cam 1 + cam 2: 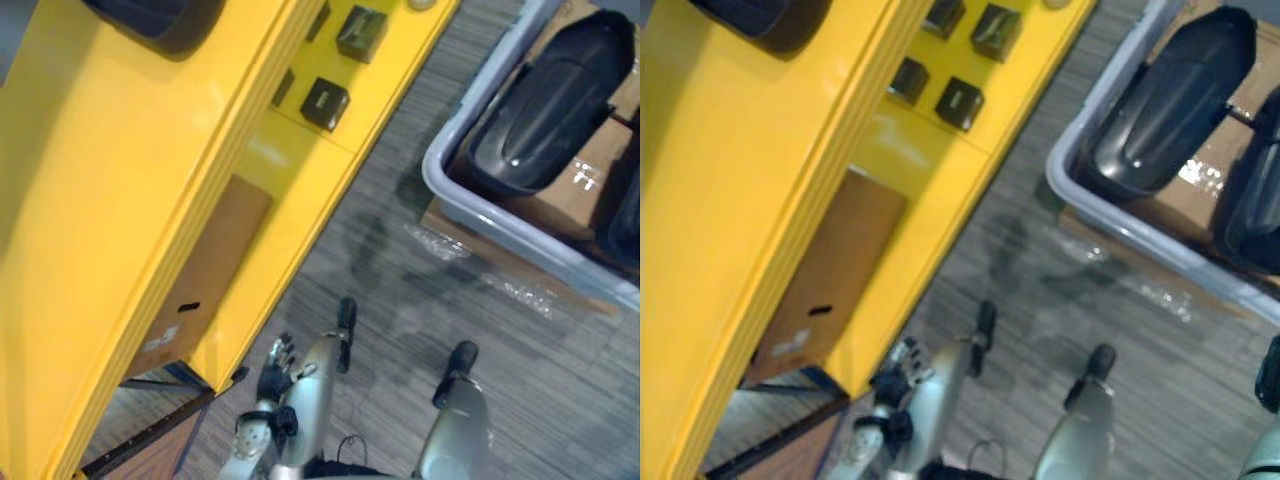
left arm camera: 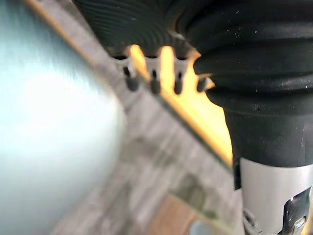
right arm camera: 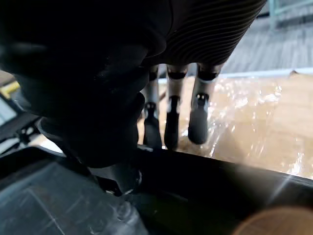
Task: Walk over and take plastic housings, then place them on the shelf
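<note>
A big yellow shelf (image 1: pixel 110 200) stands on the robot's left. It is the biggest thing here. The floor (image 1: pixel 420 330) is grey carpet with thin stripes.

Off to the right sits a grey bin (image 1: pixel 447 190) on the floor, well apart from the shelf. Inside it lies a long black plastic housing (image 1: pixel 550 105), smooth and shiny, on brown cardboard (image 1: pixel 565 205). A second black housing (image 1: pixel 1250 210) lies just beside it, at the edge of the view. Up on the top of the shelf rests a dark rounded shape (image 1: pixel 160 20). It looks like one more housing, but I cannot be sure.

A flat brown cardboard box (image 1: pixel 205 280) sits low in the shelf. Farther along, on the same yellow board, stand some small black boxes (image 1: pixel 325 103), a little apart from each other.

The left hand (image 1: pixel 278 368) hangs down low, near the bottom corner of the shelf. Its fingers (image 2: pixel 154 81) hang straight, side by side, and hold nothing.

The right hand (image 3: pixel 205 29) is over the bin. Its fingers (image 3: pixel 172 117) slant down, close together, with their dark tips right at the rim of a black housing. They do not curl round it.
</note>
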{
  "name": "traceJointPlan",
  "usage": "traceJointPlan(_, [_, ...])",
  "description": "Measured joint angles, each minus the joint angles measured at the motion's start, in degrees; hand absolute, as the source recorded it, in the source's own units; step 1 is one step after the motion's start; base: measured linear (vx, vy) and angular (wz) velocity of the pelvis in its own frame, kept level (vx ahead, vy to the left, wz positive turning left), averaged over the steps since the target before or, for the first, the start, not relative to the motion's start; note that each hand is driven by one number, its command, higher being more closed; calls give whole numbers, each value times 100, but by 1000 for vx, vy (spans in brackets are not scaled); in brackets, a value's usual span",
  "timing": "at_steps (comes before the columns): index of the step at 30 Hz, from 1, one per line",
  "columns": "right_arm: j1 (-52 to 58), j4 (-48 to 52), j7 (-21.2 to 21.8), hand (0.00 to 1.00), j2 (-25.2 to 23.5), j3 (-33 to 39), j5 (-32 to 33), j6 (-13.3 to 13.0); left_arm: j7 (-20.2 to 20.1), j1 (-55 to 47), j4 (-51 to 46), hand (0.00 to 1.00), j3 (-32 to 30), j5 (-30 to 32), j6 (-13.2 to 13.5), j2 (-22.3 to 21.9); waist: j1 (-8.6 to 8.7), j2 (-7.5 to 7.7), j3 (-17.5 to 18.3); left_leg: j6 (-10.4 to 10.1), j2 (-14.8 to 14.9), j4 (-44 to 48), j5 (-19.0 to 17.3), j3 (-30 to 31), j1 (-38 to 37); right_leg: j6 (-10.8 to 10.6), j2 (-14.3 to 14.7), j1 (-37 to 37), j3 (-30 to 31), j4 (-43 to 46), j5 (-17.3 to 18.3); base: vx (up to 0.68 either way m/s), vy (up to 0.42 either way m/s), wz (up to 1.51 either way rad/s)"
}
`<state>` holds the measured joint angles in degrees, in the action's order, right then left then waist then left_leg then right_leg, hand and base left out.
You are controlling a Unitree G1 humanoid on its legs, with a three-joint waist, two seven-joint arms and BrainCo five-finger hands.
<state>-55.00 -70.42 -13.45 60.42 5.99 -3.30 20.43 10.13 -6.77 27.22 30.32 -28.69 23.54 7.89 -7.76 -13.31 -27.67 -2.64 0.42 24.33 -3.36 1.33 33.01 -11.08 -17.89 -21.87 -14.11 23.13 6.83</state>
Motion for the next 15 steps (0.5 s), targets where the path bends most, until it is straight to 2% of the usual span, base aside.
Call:
traceJointPlan(3, [31, 3, -441, 100, -128, 16, 24, -67, -2, -4, -287, 0, 80, 2, 32, -55, -9, 1, 0, -12, 9, 5, 11, 27, -2, 9, 7, 13, -26, 34, 12, 3, -12, 4])
traceJointPlan(6, [174, 6, -791, 100, -325, 298, 31, -323, 33, -4, -619, 0, 88, -10, 202, -57, 54, 11, -7, -12, 6, 15, 11, 111, -109, 10, 13, 226, -167, -6, 11, 15, -1, 13])
traceJointPlan(10, [263, 242, -1001, 100, -448, 294, 21, -674, 37, -5, -1001, 0, 79, -10, 303, -25, 85, 43, -28, -18, 76, -8, 7, 136, -254, 17, 93, 472, -251, -123, 6, -9, -6, 4])
traceJointPlan(12, [340, 483, -1180, 100, -531, 287, -46, -931, 34, -12, -1228, 0, 88, -18, 353, 40, 176, 129, -74, -46, 112, -104, 29, 145, -392, 39, 132, 663, -337, -229, -13, -33, -19, 12])
traceJointPlan(13, [384, 553, -1223, 100, -561, 284, -84, -973, 33, -16, -1282, 0, 92, -20, 360, 64, 223, 165, -87, -51, 116, -156, 50, 141, -438, 42, 134, 733, -369, -271, -25, -8, -22, 25])
traceJointPlan(14, [576, 735, -1329, 100, -630, 284, -127, -1054, 35, -22, -1391, 0, 73, -25, 361, 101, 303, 240, -81, -55, 108, -289, 110, 141, -537, 47, 126, 865, -470, -358, -41, 17, -35, 31])
traceJointPlan(15, [795, 911, -1428, 100, -731, 285, -241, -1069, 39, -36, -1559, 0, 42, -28, 360, 175, 380, 378, -81, -53, 88, -453, 196, 144, -635, 51, 106, 971, -539, -417, -48, 26, -38, 34])
